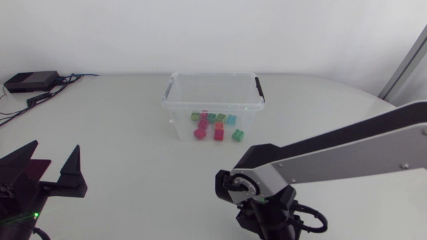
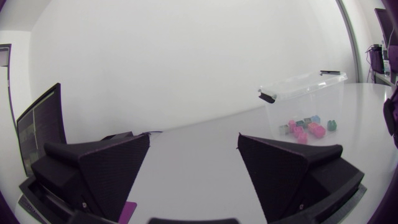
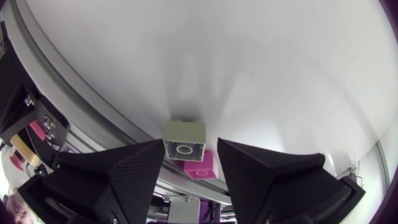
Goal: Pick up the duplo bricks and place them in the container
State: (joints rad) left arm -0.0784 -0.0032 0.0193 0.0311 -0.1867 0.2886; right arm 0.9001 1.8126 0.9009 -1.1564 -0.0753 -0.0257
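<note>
We note R gripper (image 3: 190,142) apart astride green brick (image 3: 183,134), pink brick (image 3: 200,167) just beside; rec. centring on green only, clamping square, lifting to container (image 1: 212,74); L gripper (image 2: 194,137) also apart.

Container (image 1: 187,105) top open; right arm (image 1: 333,150) lies across its near-right approach; cables (image 1: 40,99) at far-left corner.

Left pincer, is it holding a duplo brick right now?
No, the left pincer stands open in the left wrist view, with nothing between its fingers.
</note>
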